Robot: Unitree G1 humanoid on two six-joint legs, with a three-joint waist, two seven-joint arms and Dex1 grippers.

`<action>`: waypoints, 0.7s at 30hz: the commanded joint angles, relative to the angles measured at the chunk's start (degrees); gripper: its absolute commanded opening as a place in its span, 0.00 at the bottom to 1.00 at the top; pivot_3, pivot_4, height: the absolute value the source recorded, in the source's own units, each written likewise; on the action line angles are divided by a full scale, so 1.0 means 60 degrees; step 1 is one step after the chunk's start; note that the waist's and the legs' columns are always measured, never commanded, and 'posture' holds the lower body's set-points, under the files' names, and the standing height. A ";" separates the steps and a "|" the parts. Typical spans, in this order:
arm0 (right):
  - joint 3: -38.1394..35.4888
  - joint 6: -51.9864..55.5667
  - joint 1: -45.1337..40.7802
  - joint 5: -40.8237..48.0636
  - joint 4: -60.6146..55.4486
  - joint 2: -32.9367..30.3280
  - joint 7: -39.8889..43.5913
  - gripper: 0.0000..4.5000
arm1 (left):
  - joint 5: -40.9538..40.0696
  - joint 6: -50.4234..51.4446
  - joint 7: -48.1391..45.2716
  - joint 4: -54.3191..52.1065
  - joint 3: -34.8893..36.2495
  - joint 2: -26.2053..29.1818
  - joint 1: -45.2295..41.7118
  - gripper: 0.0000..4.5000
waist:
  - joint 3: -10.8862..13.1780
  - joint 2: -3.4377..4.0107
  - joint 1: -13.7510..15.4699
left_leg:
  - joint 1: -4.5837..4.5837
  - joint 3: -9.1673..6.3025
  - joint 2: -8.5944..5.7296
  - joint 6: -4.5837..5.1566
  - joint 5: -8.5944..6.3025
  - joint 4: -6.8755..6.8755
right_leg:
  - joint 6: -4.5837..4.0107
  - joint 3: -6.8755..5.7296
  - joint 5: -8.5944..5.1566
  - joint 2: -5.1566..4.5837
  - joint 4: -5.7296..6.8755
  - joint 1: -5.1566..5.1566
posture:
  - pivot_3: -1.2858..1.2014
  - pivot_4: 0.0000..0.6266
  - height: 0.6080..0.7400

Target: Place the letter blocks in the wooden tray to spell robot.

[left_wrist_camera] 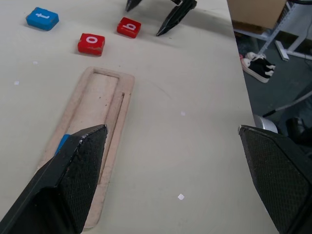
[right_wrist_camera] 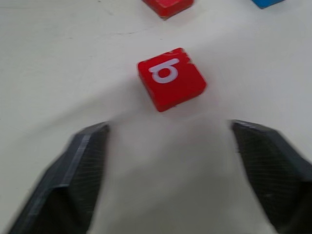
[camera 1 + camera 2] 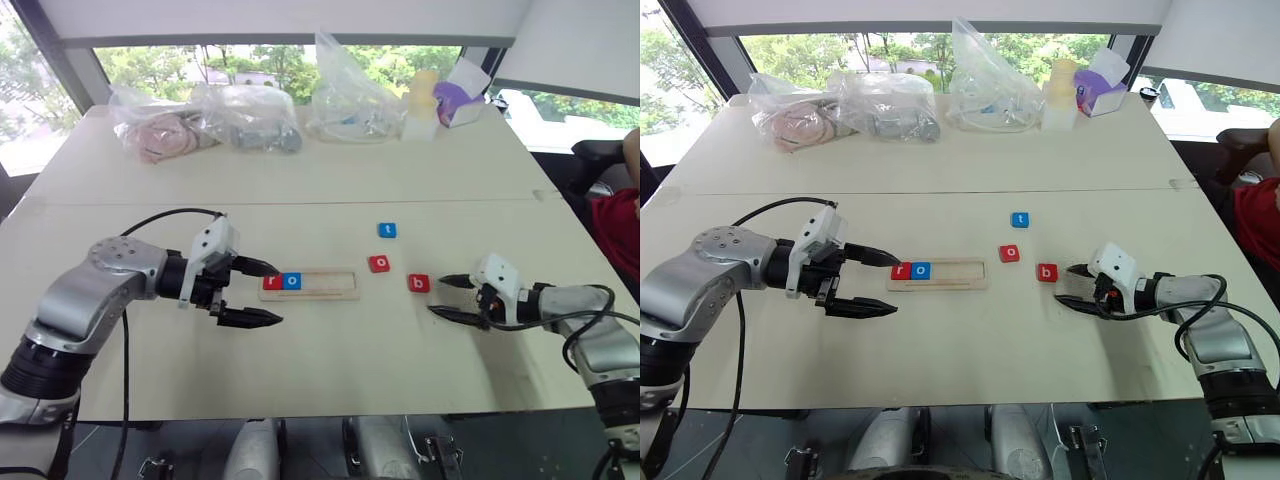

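Note:
The wooden tray [image 3: 325, 284] lies mid-table with a red r block [image 3: 272, 282] and a blue o block [image 3: 291, 281] at its left end. My left gripper [image 3: 262, 292] hangs open just left of the tray with nothing between its fingers. Right of the tray sit a red o block [image 3: 379, 263], a blue t block [image 3: 387, 230] farther back, and a red b block [image 3: 418, 283]. My right gripper [image 3: 440, 296] is open a short way right of the b block [image 2: 170, 78], which lies just ahead of its fingertips, untouched.
Clear plastic bags [image 3: 210, 122] and a purple-and-white box [image 3: 458, 98] line the table's far edge. A person's red sleeve [image 3: 620, 230] shows at the far right. A seam [image 3: 300, 203] crosses the table behind the blocks.

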 commanded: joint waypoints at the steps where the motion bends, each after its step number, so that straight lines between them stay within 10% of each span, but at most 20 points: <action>1: 0.0018 -0.0087 -0.0502 0.0200 0.0230 0.0025 0.0385 0.95 | -0.0029 -0.0132 -0.0044 -0.0107 0.0351 0.0160 0.0020 1.00 | 0.0001 0.0001 -0.0014 | -0.0001 0.0000 0.0000 0.0000 0.0000 0.0000 | 0.0000 0.0000 0.0000 0.0000 0.0000 -0.0001 | 0.52 0.24 0.96; 19: 0.1322 -0.1480 -0.2830 -0.0746 0.3506 0.0515 0.2036 0.95 | -0.0286 0.0222 0.0368 -0.0825 0.0993 0.0557 0.0820 1.00 | 0.0005 0.0008 0.0004 | -0.0012 -0.0002 -0.0002 0.0000 0.0000 0.0000 | 0.0001 -0.0003 0.0001 -0.0013 0.0002 -0.0012 | 0.52 0.24 0.96; 21: 0.1320 -0.1541 -0.2766 -0.0739 0.3600 0.0536 0.2081 0.83 | -0.0317 0.0285 0.0469 -0.0930 0.0981 0.0499 0.0837 1.00 | 0.0005 0.0008 0.0019 | -0.0012 -0.0003 -0.0002 0.0000 0.0000 0.0003 | 0.0001 -0.0003 0.0001 -0.0014 0.0002 -0.0010 | 0.52 0.24 0.96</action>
